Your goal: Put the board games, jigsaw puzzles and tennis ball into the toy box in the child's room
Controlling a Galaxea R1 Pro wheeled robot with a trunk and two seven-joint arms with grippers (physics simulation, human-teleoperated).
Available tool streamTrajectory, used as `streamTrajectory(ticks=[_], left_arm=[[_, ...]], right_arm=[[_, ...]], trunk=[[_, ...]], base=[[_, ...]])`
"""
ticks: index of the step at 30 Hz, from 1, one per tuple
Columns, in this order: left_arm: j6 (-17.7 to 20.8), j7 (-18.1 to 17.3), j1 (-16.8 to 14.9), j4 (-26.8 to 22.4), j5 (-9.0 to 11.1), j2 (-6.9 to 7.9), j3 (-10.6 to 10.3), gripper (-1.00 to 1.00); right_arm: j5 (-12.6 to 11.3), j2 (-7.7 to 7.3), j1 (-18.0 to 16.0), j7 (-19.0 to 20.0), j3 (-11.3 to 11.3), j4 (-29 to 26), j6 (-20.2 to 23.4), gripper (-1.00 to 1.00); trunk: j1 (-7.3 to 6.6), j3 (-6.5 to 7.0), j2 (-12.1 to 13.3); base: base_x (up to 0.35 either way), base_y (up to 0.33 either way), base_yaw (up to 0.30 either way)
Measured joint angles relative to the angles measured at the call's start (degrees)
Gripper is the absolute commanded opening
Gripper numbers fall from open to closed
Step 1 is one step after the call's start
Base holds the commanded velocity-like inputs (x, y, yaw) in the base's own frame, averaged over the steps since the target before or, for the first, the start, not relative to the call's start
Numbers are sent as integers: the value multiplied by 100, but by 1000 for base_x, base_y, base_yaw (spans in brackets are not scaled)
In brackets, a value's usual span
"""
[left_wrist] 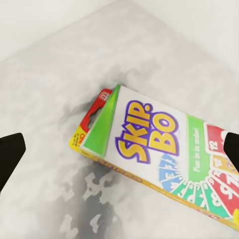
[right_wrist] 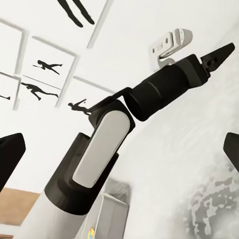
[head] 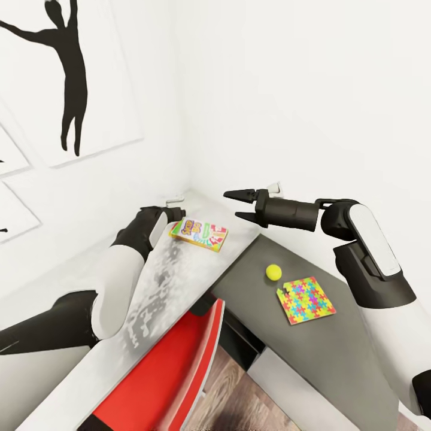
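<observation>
The SKIP BO board game [head: 199,233], a thin flat printed box in yellow, green and red, lies flat on the pale, mottled grey upper level of the counter [head: 179,281], near the corner of the white walls. The left tool [head: 173,216] hangs just beside its near end; in the left wrist view the box [left_wrist: 159,154] sits between the two dark fingertips [left_wrist: 10,157], spread wide and not touching it. The right tool [head: 237,205] hovers above the counter, open and empty. On the lower dark grey wing [head: 335,353] rest the small round yellow-green tennis ball [head: 273,272] and, close by, one flat multicoloured jigsaw puzzle [head: 306,300].
</observation>
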Motion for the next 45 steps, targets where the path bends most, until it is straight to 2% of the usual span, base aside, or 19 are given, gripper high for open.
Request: streamTrajectory(ticks=[4,10,45], left_arm=[[-227,-28,0,1,17,0,-327,100],[-355,-71,-1,22,51,0,-493,100],[-412,-197,-1,22,55,0,-537,100]], right_arm=[[0,0,0,-17,-1,-2,0,100],[-2,-2,0,-23,-7,-3,11,100],[-9,-9,0,-16,-10,-4,16,100]], trunk=[[0,-38,0],[0,-95,0],[0,-425,-1]], base=[[0,0,0],[0,0,0],[0,0,0]])
